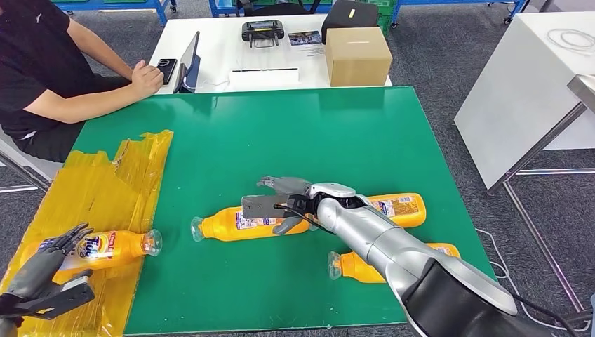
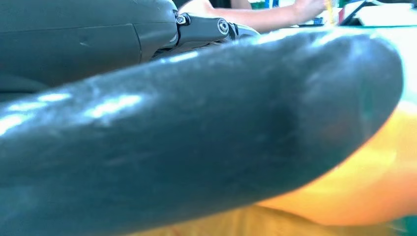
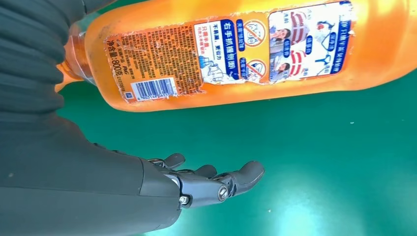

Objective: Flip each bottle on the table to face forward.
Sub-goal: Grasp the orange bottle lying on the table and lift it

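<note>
Several orange bottles lie on their sides on the green table. The left bottle lies on yellow film with its front label up. My left hand is at that bottle's base, fingers spread over its end, thumb beside the orange body. The middle bottle shows its back label with a barcode. My right hand hovers open over it, fingers stretched past its far side. Two more bottles lie partly hidden behind my right arm.
Crinkled yellow film covers the table's left edge. A person sits at the far left, a hand on the white table that carries a cardboard box and a controller. Another white table stands right.
</note>
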Robot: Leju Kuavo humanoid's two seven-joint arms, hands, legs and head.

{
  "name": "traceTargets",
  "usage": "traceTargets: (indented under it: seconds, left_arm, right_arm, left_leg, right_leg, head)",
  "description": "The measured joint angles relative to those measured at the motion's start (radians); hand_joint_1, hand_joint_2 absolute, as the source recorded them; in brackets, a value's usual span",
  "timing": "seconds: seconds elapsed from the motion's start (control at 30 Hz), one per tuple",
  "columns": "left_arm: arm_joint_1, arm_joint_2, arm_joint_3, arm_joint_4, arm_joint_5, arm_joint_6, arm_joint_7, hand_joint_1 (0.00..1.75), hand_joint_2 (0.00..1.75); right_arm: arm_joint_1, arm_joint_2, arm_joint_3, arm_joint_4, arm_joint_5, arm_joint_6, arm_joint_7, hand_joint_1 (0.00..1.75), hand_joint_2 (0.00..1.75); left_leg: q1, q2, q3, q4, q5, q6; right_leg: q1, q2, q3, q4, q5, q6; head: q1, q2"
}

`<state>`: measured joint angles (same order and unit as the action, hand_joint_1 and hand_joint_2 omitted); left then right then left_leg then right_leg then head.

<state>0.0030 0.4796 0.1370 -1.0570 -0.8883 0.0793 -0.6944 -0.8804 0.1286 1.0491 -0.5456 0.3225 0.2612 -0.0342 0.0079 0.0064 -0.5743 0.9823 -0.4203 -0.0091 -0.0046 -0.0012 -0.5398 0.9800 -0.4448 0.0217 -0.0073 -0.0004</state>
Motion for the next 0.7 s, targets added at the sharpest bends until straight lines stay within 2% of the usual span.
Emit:
traceTargets:
  seconds: [0.1, 0.2, 0.33, 0.53, 0.7]
  left_arm:
    - [0.039, -0.004, -0.003, -0.077, 0.132, -0.041, -0.005, 0.00, 0.00]
    - [0.061, -0.017, -0.023, -0.154, 0.332, -0.072, -0.006, 0.00, 0.00]
    - [0.062, -0.063, -0.058, -0.285, 0.587, -0.151, -0.007, 0.00, 0.00]
    - [0.030, -0.150, -0.058, -0.396, 0.666, -0.254, -0.008, 0.00, 0.00]
    - [0.006, -0.199, -0.048, -0.427, 0.669, -0.295, -0.008, 0.00, 0.00]
  right_arm:
    - [0.000, -0.002, 0.003, 0.006, 0.004, -0.006, -0.003, 0.00, 1.75]
    - [0.001, -0.002, 0.007, 0.014, 0.019, -0.020, -0.003, 0.00, 1.75]
    - [0.008, 0.011, 0.013, 0.032, 0.056, -0.032, 0.001, 0.00, 1.75]
    - [0.037, 0.036, 0.042, 0.057, 0.106, -0.001, 0.022, 0.00, 1.75]
    - [0.051, 0.054, 0.075, 0.079, 0.136, 0.007, 0.032, 0.00, 1.75]
  left_leg:
    - [0.000, 0.000, -0.001, 0.000, 0.000, 0.000]
    - [0.000, 0.000, -0.004, 0.001, 0.000, 0.000]
    - [0.000, -0.002, -0.006, 0.001, 0.001, 0.000]
    - [0.000, -0.002, -0.007, 0.001, 0.000, 0.001]
    - [0.000, -0.001, -0.008, 0.001, 0.000, 0.000]
  right_leg:
    - [0.000, 0.000, -0.002, -0.001, 0.000, 0.000]
    - [0.000, 0.000, -0.004, -0.001, 0.000, 0.000]
    - [0.000, -0.001, -0.005, -0.001, 0.000, 0.000]
    - [0.000, 0.000, -0.007, -0.001, 0.001, 0.001]
    - [0.000, 0.000, -0.008, -0.001, 0.001, 0.001]
  head:
    - [0.000, 0.000]
    - [0.000, 0.000]
    - [0.000, 0.000]
    - [0.000, 0.000]
    - [0.000, 0.000]
